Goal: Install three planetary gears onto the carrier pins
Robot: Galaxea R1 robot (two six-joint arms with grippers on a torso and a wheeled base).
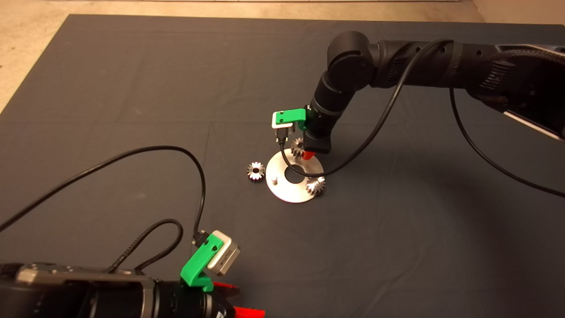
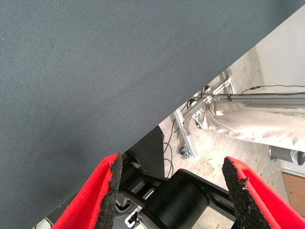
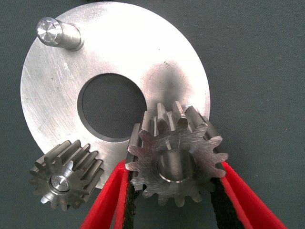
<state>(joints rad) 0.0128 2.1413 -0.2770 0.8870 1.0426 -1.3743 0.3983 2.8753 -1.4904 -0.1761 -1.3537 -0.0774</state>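
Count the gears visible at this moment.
3. One gear lies on the mat left of the disc; one sits on a pin; one is between the right gripper fingers, over the disc.

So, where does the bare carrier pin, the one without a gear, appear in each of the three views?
Head view: the short silvery bare carrier pin stands on the left part of the flat round silver disc, near the loose gear lying on the mat.
Left wrist view: not in it.
Right wrist view: the pin stands upright at the disc's rim.
Shared landmark: the disc's central hole.
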